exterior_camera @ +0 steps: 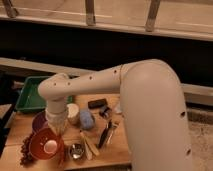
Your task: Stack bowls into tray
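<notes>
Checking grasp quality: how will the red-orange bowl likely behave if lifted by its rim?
The red-orange bowl looks like plastic, so it is probably light and stiff. Held at one rim point, where the shut gripper sits at its back edge, it would likely tilt. Its smooth wall may slip between the fingers.

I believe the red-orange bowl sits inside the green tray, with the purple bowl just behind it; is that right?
Not quite: the camera view shows the red-orange bowl held above the wooden table, in front of the green tray, not inside it. The purple bowl is just behind it, and the gripper is at the red-orange bowl's rim.
</notes>
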### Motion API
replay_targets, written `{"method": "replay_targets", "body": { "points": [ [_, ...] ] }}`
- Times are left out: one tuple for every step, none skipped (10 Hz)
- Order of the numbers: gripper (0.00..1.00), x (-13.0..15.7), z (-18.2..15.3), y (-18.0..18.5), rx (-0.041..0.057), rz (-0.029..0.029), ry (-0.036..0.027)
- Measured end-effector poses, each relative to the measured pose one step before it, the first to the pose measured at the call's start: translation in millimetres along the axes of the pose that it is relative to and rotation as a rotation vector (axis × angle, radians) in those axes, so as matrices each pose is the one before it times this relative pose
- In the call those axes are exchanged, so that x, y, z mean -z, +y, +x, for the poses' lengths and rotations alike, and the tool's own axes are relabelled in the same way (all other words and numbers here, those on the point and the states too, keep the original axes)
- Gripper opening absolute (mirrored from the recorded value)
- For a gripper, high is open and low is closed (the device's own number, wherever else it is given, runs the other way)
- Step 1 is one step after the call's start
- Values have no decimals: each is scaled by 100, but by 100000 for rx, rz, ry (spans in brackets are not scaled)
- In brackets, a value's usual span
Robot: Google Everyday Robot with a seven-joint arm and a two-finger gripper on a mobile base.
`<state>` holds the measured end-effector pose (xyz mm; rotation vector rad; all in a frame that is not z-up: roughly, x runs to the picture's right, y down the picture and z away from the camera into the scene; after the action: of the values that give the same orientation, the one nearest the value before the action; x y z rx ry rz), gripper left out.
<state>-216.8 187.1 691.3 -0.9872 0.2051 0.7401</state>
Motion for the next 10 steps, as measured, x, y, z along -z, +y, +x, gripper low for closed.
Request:
{"method": "replay_targets", "body": {
  "points": [
    [0,993,-573,-666,-534,650,-1893],
    [0,594,-570,-779,-782,449,-1654],
    [0,192,-290,-647,-1109,-288,-1128],
    [0,41,-595,-712,-1800,-1424,-2022],
    [0,141,-811,-1269,-2292,-1407,-2201],
    [0,237,-707,-906,-1442,-431,-1414],
    [0,305,-803,-314,-655,-58,-1334],
    [0,266,-741,-140,-58,367,-839],
    [0,452,-962,-165,97,447,-970],
    [0,144,-642,-164,196,252,-283]
  ]
}}
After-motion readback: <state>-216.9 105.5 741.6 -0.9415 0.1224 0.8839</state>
